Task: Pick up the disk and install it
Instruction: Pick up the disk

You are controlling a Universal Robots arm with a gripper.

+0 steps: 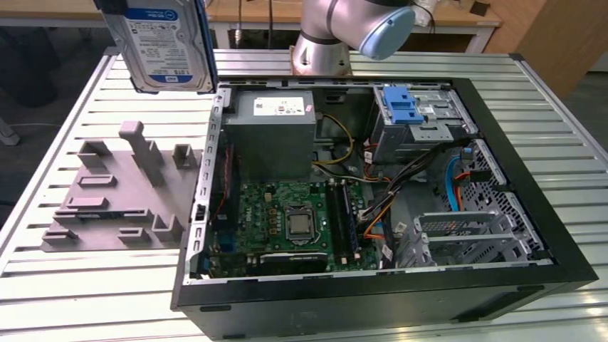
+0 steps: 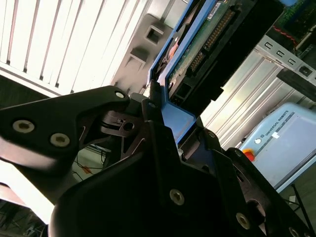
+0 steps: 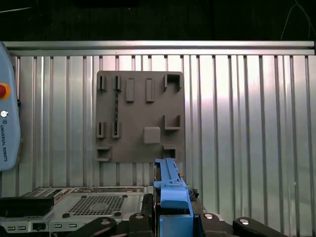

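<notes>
The disk (image 1: 161, 46) hangs upright in the air at the exterior view's upper left, above the slatted table and beside the open computer case (image 1: 532, 235). Its white-and-blue label faces the camera. In the second wrist view my gripper (image 2: 173, 118) is shut on the disk's blue carrier frame (image 2: 178, 121), with the disk's circuit-board side (image 2: 212, 34) reaching away from the black fingers (image 2: 148, 106). The first wrist view shows the blue frame edge (image 3: 170, 182) rising from between my gripper's jaws (image 3: 170, 217).
Inside the case sit a grey metal box (image 1: 270, 135), a green motherboard (image 1: 295, 221) and a drive cage with a blue latch (image 1: 411, 107). A grey moulded fixture (image 1: 124, 192) lies on the table. A pendant (image 3: 7, 123) rests at the table's edge.
</notes>
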